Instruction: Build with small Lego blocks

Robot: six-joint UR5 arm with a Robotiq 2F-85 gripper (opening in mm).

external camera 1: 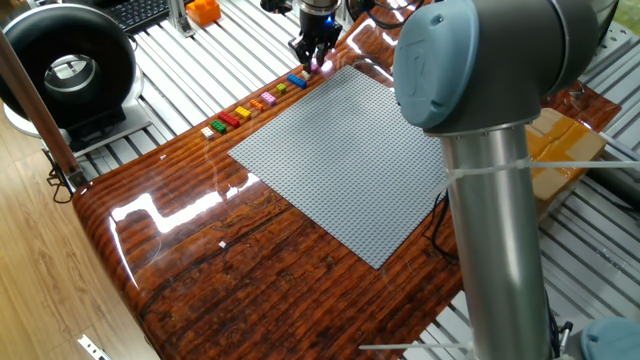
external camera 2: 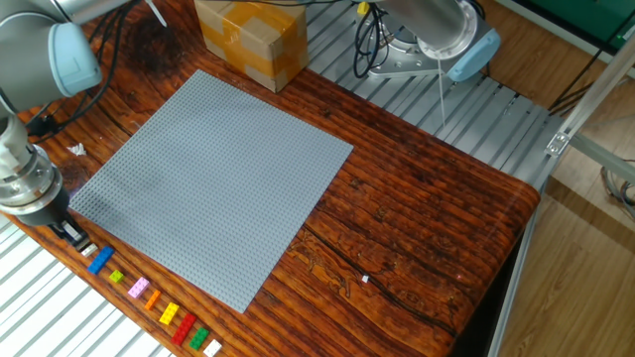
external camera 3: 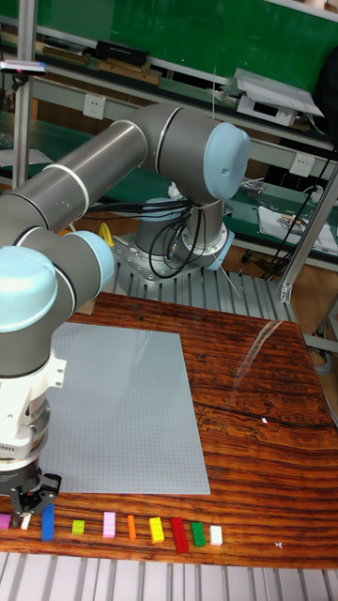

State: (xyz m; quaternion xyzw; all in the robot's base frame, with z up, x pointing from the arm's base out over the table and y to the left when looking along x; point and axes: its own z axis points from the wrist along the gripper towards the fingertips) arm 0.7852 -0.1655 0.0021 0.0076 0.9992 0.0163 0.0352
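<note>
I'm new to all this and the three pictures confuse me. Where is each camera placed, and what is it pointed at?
One fixed view: high beside the table, past the arm's big joint, toward the far brick row.
The other fixed view: the opposite side, over the baseplate; the gripper is at left.
Tall fixed view: facing the arm's base, with the bricks nearest.
All three share the baseplate, the brick row and the gripper.

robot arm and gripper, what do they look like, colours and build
The arm is made of thick silver-grey tubes joined by rounded joints with pale blue caps. Near the wrist the housing turns white. The gripper is small and black, ending in two short dark fingers. Black cables loop around the arm's base at the back of the table.
</note>
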